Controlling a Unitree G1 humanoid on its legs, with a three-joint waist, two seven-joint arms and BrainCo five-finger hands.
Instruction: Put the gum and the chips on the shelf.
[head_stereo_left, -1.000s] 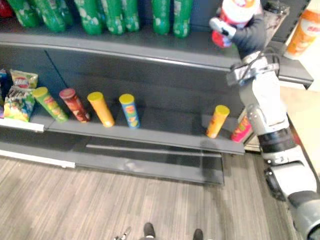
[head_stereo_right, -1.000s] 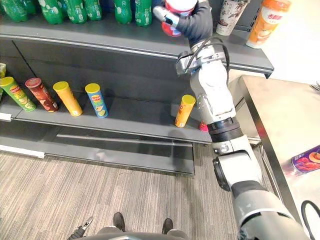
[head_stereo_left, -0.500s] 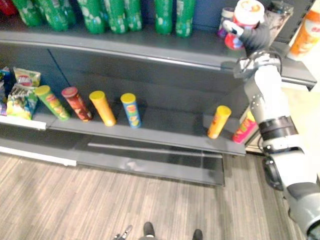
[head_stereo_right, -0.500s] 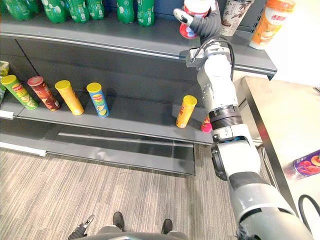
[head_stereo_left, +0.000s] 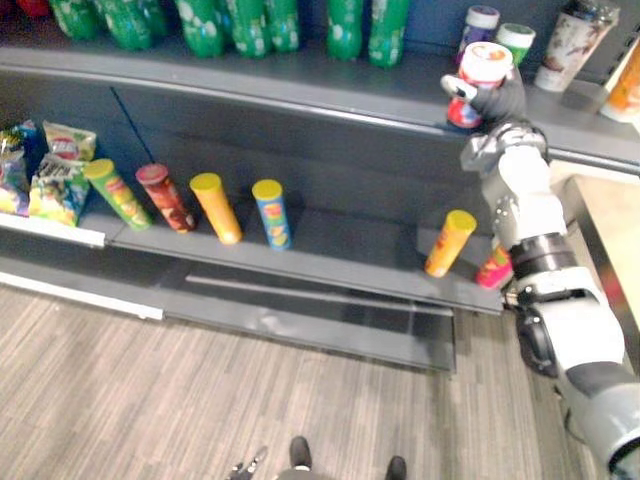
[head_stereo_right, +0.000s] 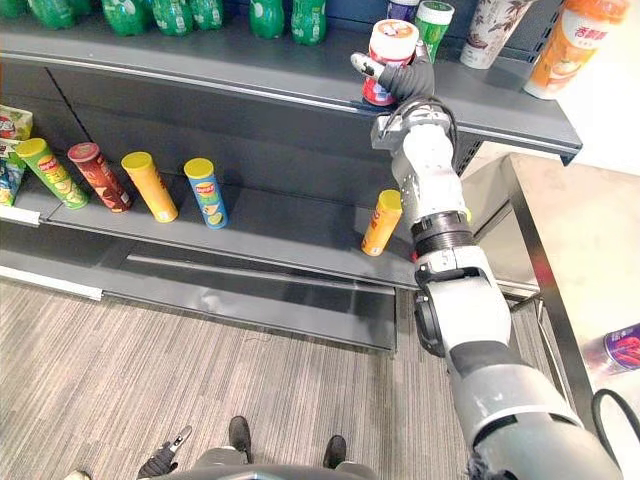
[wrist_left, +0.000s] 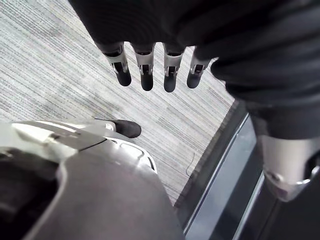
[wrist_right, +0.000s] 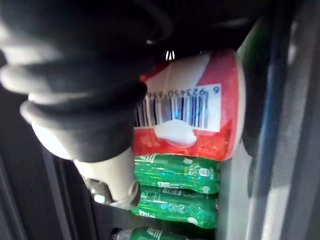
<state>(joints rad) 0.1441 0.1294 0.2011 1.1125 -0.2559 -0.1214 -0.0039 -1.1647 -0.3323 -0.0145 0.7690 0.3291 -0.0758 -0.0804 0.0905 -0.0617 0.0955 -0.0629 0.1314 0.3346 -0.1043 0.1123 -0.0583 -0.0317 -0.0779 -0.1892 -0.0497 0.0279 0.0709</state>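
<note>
The robot's right hand was clasped round the red-and-white cylindrical gum tub, held upright at the dark upper metal shelf (front edge). Its left hand hung slack, fingers straight, above the grey striped floor.

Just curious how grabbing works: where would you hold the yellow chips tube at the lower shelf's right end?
Probably round the middle of the yellow chips tube, from the lower shelf's open front: it stands on end, slim and round, easy to wrap.

Head stereo pair downward on one shelf; wrist cameras close-up.
</note>
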